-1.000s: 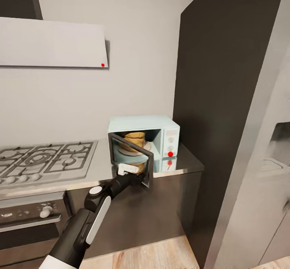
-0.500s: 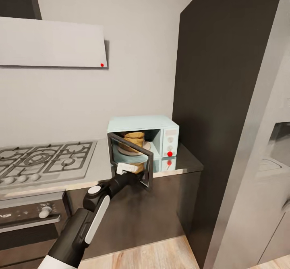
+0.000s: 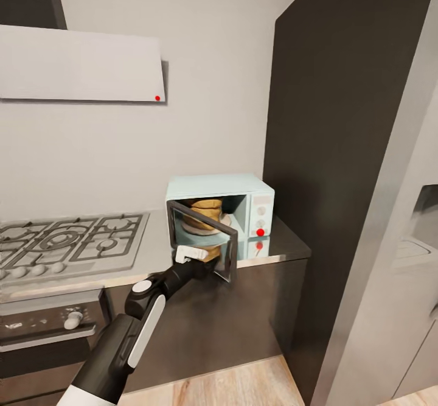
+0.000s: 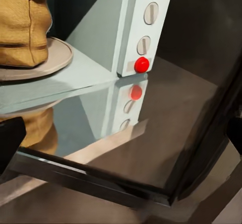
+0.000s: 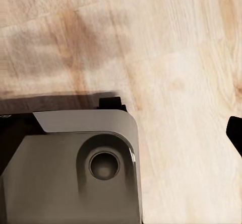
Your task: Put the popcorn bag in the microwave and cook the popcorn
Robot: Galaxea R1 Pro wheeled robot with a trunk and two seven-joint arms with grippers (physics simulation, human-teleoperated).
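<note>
The popcorn bag (image 3: 204, 211) is standing upright inside the microwave (image 3: 220, 216), resting on the round pale turntable plate (image 4: 53, 60); its tan paper is showing crumpled, ridged sides. The microwave is sitting on the worktop (image 3: 277, 245), a pale mint box backed against the grey wall (image 3: 213, 89). Its control panel, on the side nearest the tall dark cabinet (image 3: 340, 150), is carrying two round knobs and a red light (image 3: 260, 232). The microwave door (image 3: 204, 245), dark glass in a black frame, is hanging partly open, swung out past the worktop's front edge and standing across the cavity mouth. The left end effector (image 3: 190, 254) is sitting at the door's lower outer edge on the hob side; whether its fingers are gripping the frame or merely resting against it cannot be told. The glossy worktop is mirroring the bag, the panel and the red light. The gas hob (image 3: 67, 241) with its grates is lying beside the microwave, away from the cabinet, with an oven front (image 3: 48, 327) below and a range hood (image 3: 79, 65) above. In the right wrist view, wooden flooring (image 5: 176, 58) is showing beneath the robot base (image 5: 70, 168); the right end effector's fingertips are appearing at opposite picture margins, spread wide with nothing between them.
</note>
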